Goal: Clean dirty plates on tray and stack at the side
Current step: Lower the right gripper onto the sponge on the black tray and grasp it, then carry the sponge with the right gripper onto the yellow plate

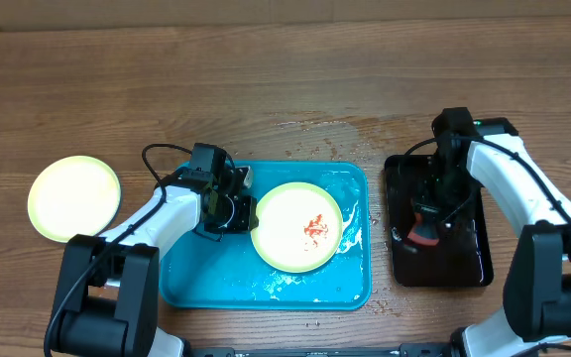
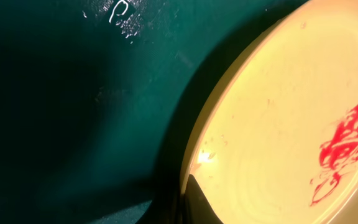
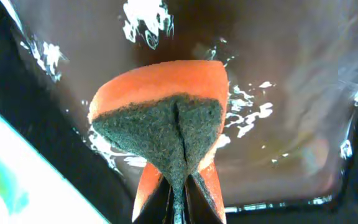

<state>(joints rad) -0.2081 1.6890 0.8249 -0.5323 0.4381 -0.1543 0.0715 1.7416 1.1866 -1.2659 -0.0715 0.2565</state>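
1. Overhead view: a pale yellow plate (image 1: 290, 210) with a red sauce smear lies on the wet turquoise tray (image 1: 266, 286), in its right half.
2. The left gripper (image 1: 243, 211) is clamped on that plate's left rim. Two fingers show at the rim in the left wrist view.
3. Another clean plate (image 1: 73, 197) sits on the table (image 1: 266, 89), well left of the tray.
4. The right gripper (image 1: 430, 218) pinches an orange sponge (image 3: 160, 93) over the wet black tray (image 1: 469, 263), creasing the sponge's dark scouring face.

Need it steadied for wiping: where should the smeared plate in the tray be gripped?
At its left rim, from the left: the plate lies flat in the tray, so only the thin rim offers a pinch, and the red smear sits right of centre.
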